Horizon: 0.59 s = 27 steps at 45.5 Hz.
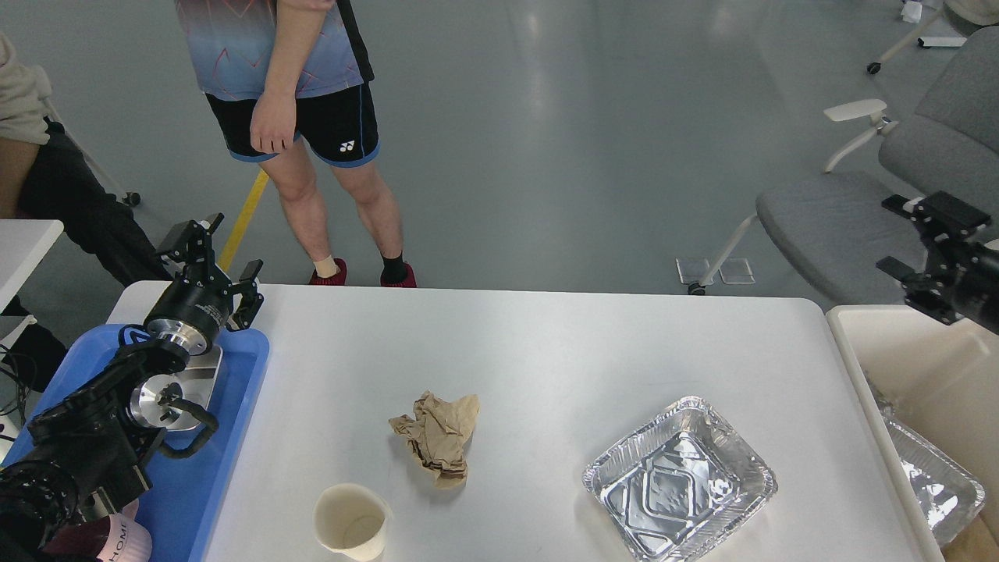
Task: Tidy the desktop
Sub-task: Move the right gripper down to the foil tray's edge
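Observation:
The desktop is a wide white tabletop with rounded corners. On it lie a crumpled brown paper wad, an empty paper cup near the front edge, and an empty foil tray at the front right. My left gripper hovers over the table's far left corner, above a blue tray, open and holding nothing. My right gripper is off the table's right side, above a cream bin, open and empty.
The bin holds another foil tray. A metal dish and a pink cup sit in the blue tray. A person stands at the far edge. A grey chair is at the right, a small white table at the left.

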Available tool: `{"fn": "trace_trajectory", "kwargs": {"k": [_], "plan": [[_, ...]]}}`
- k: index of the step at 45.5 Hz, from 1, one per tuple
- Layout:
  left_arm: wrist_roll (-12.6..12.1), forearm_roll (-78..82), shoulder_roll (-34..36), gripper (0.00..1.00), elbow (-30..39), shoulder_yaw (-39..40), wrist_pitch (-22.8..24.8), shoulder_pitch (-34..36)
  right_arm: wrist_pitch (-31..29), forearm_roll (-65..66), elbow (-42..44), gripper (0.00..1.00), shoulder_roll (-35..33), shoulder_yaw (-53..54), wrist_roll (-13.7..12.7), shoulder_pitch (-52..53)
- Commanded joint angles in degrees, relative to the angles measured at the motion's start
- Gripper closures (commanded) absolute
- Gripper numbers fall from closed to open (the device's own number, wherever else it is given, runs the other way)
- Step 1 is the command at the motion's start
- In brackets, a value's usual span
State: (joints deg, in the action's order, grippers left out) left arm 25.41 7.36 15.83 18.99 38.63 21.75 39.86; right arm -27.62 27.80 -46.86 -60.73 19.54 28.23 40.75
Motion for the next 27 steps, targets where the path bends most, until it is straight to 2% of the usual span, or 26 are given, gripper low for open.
{"fn": "trace_trajectory", "kwargs": {"k": [1, 8, 15, 23, 27], "plan": [[0.1, 0.1, 0.0, 0.11, 0.0, 0.0, 0.0, -0.2, -0.2, 0.4, -9.4, 0.00, -14.7, 0.5, 0.8, -4.0], [0.1, 0.2, -0.1, 0.11, 0.0, -0.1, 0.0, -0.4, -2.9, 0.4, -15.4, 0.00, -27.0, 0.6, 3.0, -5.9], [0.1, 0.2, -0.2, 0.11, 0.0, -0.1, -0.1, -0.4, -4.8, 0.4, -18.4, 0.00, -34.8, -0.1, 3.4, -5.9], [0.1, 0.2, -0.3, 0.11, 0.0, -0.1, -0.1, -0.5, -4.4, 0.4, -18.5, 0.00, -34.7, -0.5, 3.3, -6.0], [0.1, 0.2, -0.4, 0.11, 0.0, 0.0, -0.1, -0.6, -3.3, 1.3, -18.4, 0.00, -30.0, -0.6, 3.3, -7.2]]}}
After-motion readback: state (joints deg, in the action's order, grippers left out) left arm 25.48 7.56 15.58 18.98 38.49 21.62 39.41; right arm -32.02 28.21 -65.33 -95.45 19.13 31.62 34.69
